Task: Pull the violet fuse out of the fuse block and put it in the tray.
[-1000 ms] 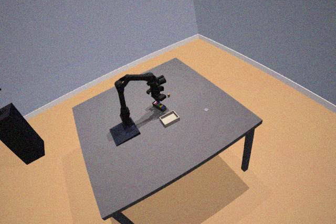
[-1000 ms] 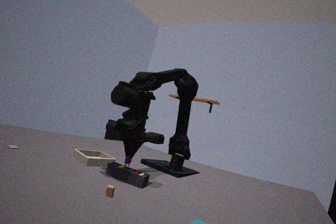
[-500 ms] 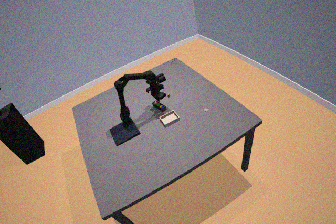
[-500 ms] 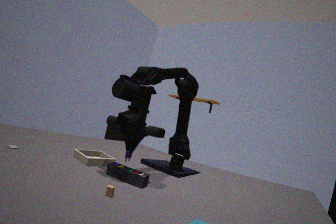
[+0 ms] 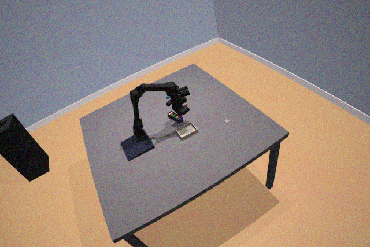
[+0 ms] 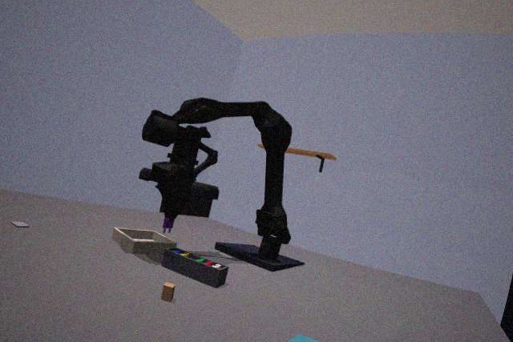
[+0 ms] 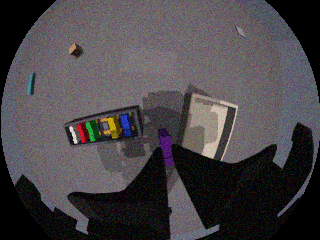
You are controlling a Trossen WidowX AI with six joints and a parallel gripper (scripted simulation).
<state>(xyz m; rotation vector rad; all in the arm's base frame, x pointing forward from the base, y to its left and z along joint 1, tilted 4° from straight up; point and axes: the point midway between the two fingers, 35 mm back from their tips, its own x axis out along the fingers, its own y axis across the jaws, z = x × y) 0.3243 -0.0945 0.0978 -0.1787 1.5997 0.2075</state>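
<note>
My gripper is shut on the violet fuse, which hangs upright with its prongs down, clear above the table. In the wrist view the fuse shows between the fuse block and the tray. The dark fuse block holds white, red, green, yellow and blue fuses, with a gap between green and yellow. The beige tray stands beside the block, and no fuse shows in it. In the top view the fuse shows only as a small violet patch at the block's end.
A small orange-brown block stands on the table beyond the fuse block. A teal piece lies farther off. A flat pale square lies past the tray. The arm's base plate is on the table.
</note>
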